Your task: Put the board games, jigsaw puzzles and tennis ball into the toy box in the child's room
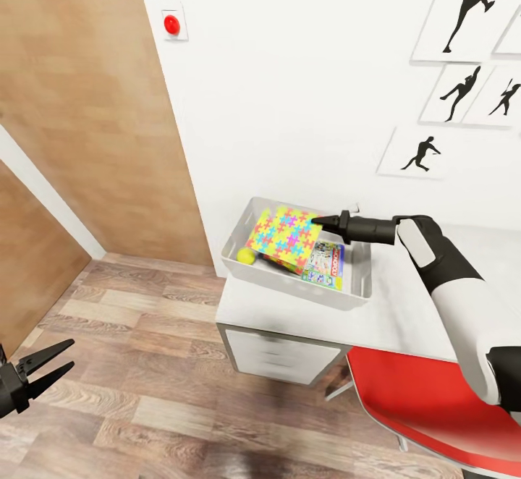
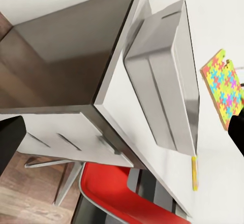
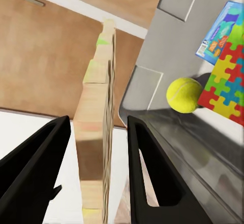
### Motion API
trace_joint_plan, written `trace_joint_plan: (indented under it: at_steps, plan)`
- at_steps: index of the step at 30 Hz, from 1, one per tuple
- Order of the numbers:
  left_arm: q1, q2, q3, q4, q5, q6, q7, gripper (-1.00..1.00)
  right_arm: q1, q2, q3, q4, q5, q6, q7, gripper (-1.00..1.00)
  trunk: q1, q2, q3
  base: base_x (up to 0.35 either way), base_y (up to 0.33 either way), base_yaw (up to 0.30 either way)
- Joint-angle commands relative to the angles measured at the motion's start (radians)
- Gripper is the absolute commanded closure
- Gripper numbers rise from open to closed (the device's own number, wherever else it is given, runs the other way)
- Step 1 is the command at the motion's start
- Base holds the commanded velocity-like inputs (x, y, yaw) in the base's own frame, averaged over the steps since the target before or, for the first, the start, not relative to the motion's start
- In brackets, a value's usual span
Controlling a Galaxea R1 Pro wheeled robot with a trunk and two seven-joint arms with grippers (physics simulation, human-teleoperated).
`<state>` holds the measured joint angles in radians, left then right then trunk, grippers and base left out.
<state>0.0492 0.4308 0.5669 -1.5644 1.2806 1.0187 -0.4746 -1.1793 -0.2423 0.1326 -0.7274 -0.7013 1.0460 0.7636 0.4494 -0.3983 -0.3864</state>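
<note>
The jigsaw puzzle (image 1: 284, 235) is tilted in the air above the toy box (image 1: 246, 265) at frame centre in the head view, its upper right corner at the right hand (image 1: 319, 221). The right wrist view shows that puzzle (image 3: 97, 132) edge-on between the two fingers (image 3: 147, 168), with small gaps visible on both sides, so actual contact cannot be confirmed; the hand appears partly open around it. That view also shows what the head view half hides: the tennis ball (image 3: 184, 95) on the box floor, a second jigsaw puzzle (image 3: 227, 83) lying flat, and a blue board game (image 3: 221, 32) beyond it. The toy box sits on the light-grey tabletop (image 1: 376, 320) above a red chair (image 1: 427, 399). The left hand (image 1: 45, 365), at lower left over the plank floor (image 1: 145, 363), is open and empty.
</note>
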Motion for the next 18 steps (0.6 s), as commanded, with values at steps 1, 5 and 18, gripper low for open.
trace_joint_plan:
  at_steps: [1,5,18]
  plan:
    - [0.000,0.000,0.000,0.000,-0.004,0.003,-0.006,-1.00,-0.001,-0.002,0.008,0.000,0.003,0.001,0.006,1.00,0.001,-0.002,-0.001,0.000,0.000,0.000]
    - [0.000,0.000,0.000,0.000,-0.004,0.002,-0.006,-1.00,-0.001,-0.004,0.022,0.000,0.003,0.001,0.006,1.00,0.001,-0.002,-0.001,0.004,0.000,0.000]
    - [-0.004,-0.019,-0.002,0.000,-0.042,0.000,-0.006,-1.00,0.000,-0.009,0.075,0.005,0.003,0.001,0.006,1.00,0.001,-0.002,-0.001,0.175,0.000,0.000]
